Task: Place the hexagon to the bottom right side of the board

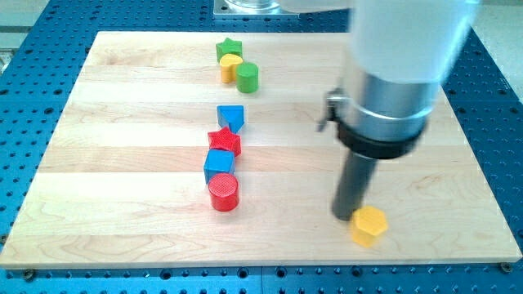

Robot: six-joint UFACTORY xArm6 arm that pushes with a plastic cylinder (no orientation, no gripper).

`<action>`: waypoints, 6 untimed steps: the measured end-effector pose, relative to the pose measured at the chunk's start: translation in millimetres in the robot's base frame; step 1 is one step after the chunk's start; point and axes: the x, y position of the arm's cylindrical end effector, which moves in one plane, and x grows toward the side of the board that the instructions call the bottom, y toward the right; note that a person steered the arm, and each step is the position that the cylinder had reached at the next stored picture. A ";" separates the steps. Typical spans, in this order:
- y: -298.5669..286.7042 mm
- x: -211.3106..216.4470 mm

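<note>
This was a robotics lab bench. A pale wooden board (122, 163) lay on a blue metal plate (498, 90) drilled with a regular grid of mounting holes, the kind used for fixing test rigs. A white and grey arm (392, 73) stood over the board, and small coloured blocks (223, 163) sat on it like test pieces.

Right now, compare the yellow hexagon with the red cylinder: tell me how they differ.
The yellow hexagon is six-sided; the red cylinder is round. The hexagon sits alone near the board's bottom right, with my tip right at its left; the cylinder ends a column of blocks, just below the blue block, far from the tip. Both rest flat on the board.
</note>
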 end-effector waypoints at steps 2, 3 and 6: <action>-23.0 13.2; -1.2 50.9; 50.0 18.2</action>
